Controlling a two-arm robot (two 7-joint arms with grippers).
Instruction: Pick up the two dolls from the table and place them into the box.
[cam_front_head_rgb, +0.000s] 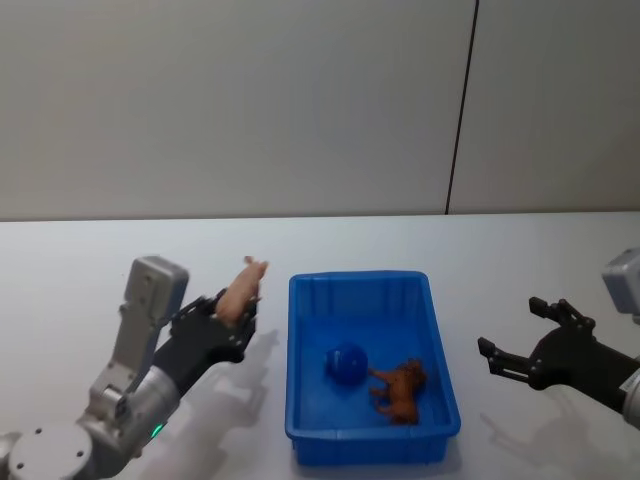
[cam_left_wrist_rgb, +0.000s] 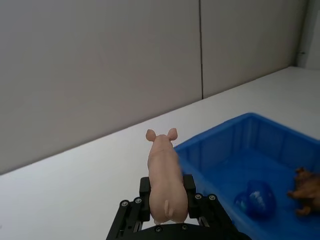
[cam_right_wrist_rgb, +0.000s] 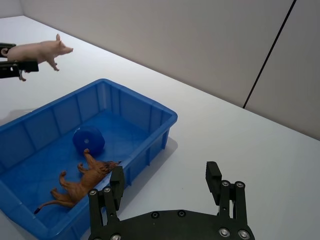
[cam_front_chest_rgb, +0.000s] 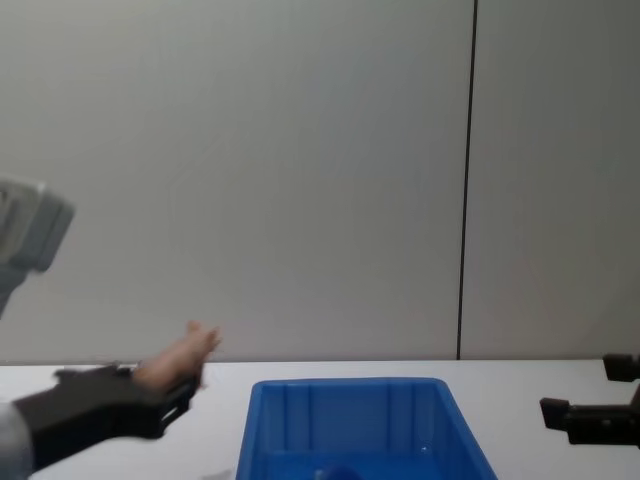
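One pink pig doll (cam_left_wrist_rgb: 165, 185), light, stiff and smooth by my guess, sits pinched at its rump in my left pincer (cam_left_wrist_rgb: 167, 200) above the table (cam_front_head_rgb: 80, 260), just left of the blue box (cam_front_head_rgb: 370, 440) holding the brown doll (cam_front_head_rgb: 401, 391); my right pincer (cam_right_wrist_rgb: 170, 192) hangs spread, empty, right of the box.

Pink pig (cam_front_head_rgb: 241, 289): pale pink, stubby legs, two small ears, held off the table (cam_front_head_rgb: 80, 260) w/ its rear in the left gripper (cam_front_head_rgb: 226, 318), snout pointing away from the robot, just left of the box (cam_front_head_rgb: 436, 345) and above rim level. Brown doll (cam_front_head_rgb: 399, 390): ragged, four-legged, lying on its side on the box floor, near the right wall and front end, close to a blue ball-like object (cam_front_head_rgb: 346, 362). Box: bright blue, rectangular, rimmed, ribbed inner walls, sitting flat on the white table, mid-front of the robot.
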